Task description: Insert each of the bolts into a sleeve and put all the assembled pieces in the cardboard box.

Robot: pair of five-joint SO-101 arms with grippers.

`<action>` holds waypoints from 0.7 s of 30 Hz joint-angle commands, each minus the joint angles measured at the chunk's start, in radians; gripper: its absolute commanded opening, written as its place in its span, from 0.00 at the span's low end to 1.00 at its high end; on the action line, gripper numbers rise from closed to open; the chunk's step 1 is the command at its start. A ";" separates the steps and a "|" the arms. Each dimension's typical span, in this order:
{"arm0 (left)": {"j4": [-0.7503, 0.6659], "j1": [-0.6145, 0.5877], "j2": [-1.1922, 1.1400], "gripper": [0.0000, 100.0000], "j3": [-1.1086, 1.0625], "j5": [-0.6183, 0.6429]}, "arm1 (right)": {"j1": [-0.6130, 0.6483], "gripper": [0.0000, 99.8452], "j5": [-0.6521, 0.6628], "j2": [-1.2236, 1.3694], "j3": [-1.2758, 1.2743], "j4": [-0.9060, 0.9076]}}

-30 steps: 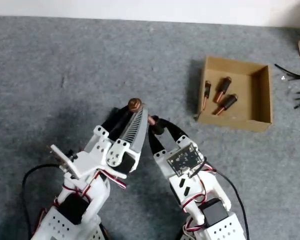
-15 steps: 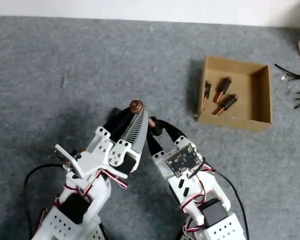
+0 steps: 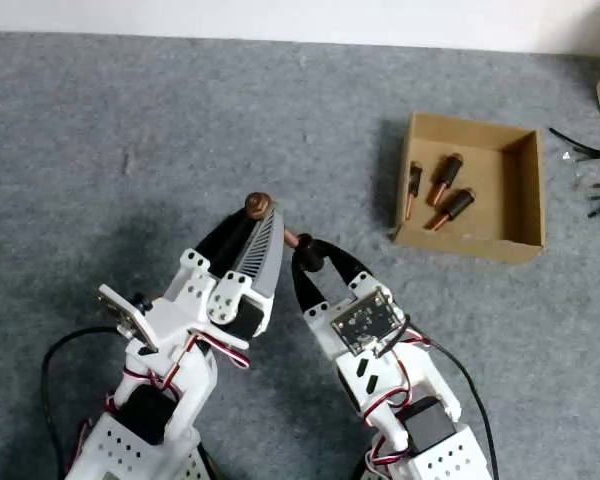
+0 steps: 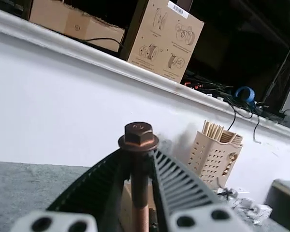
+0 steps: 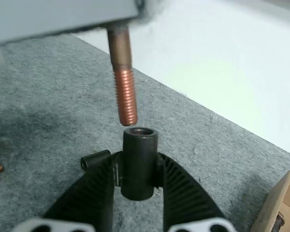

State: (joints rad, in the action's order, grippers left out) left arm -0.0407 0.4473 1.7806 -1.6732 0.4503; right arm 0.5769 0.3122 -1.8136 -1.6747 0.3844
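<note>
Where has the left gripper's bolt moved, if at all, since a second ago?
Yes. The bolt shifted slightly away from the cardboard box, in the high view.

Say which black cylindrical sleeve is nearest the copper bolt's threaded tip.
The sleeve clamped in the right gripper, its open end facing that bolt; the other loose sleeve lies on the grey carpet.

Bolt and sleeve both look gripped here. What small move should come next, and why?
Probably ease the left gripper's bolt into the sleeve held by the right gripper, after a slight re-centring: the threaded tip hangs just short of the open bore, a little off its axis.
</note>
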 commanded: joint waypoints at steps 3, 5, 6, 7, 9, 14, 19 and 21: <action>-0.017 0.015 -0.004 0.01 -0.025 0.025 | 0.051 0.01 0.012 -0.022 -0.084 -0.024; 0.014 0.025 -0.004 0.01 -0.025 0.026 | 0.054 0.01 0.012 -0.022 -0.084 -0.024; 0.025 0.031 -0.002 0.01 -0.025 0.026 | 0.054 0.01 0.012 -0.022 -0.085 -0.024; 0.028 0.031 -0.002 0.01 -0.025 0.026 | 0.053 0.01 0.012 -0.022 -0.085 -0.024; 0.037 0.031 -0.002 0.01 -0.025 0.026 | 0.051 0.01 0.014 -0.022 -0.085 -0.024; 0.135 0.030 0.004 0.01 -0.025 0.025 | 0.051 0.01 0.092 -0.022 -0.101 -0.021; 0.230 0.028 0.007 0.01 -0.025 0.025 | 0.051 0.01 0.094 -0.022 -0.101 0.010; 0.250 0.028 0.007 0.01 -0.025 0.025 | 0.039 0.01 0.094 -0.022 -0.101 0.012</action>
State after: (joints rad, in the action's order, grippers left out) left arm 0.1880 0.4657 1.7822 -1.6732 0.4733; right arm 0.6245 0.3936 -1.8136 -1.6747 0.3982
